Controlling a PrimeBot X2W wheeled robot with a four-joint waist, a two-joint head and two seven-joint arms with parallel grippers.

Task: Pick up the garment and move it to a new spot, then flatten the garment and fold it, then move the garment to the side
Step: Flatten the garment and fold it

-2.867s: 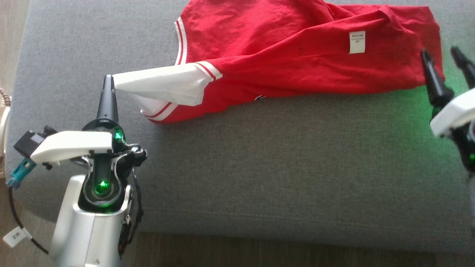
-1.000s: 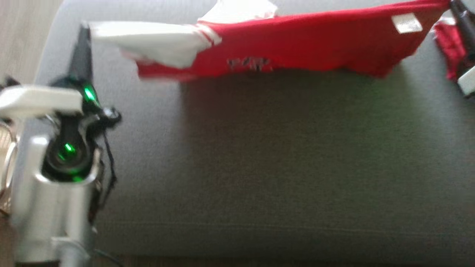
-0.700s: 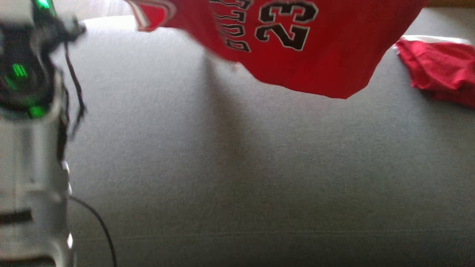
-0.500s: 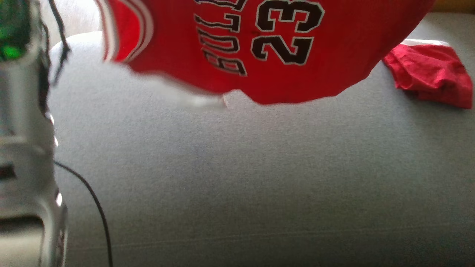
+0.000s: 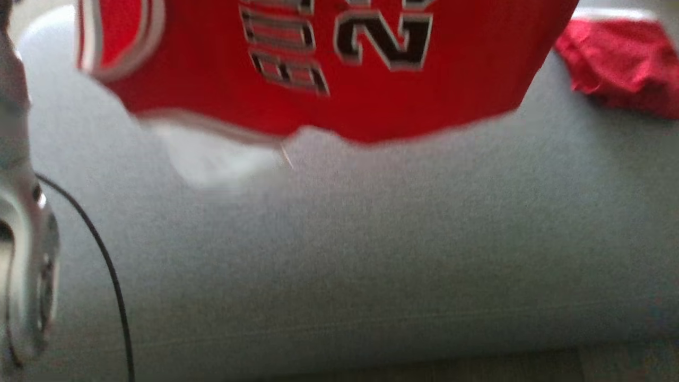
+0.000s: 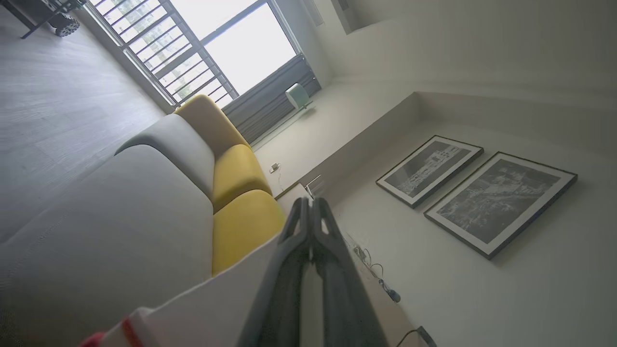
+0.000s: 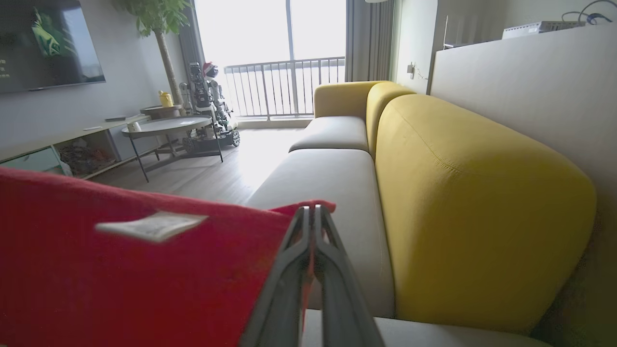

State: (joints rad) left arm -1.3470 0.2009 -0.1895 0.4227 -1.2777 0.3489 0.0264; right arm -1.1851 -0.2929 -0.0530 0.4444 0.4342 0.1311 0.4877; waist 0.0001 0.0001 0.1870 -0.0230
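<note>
Left pincer and right pincer, seemingly clamped, pinch the garment.

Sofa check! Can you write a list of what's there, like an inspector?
Surface: grey sofa seat, plain fabric.
Job's things: red jersey held up over the seat, blurred.
Clutter: another red cloth lies crumpled at the far right.
Grippers: left gripper shut on the jersey's white part; right gripper shut on its red edge.
Cables: black cable beside the left arm.
Surroundings: yellow backrest, balcony window, two framed pictures.
</note>
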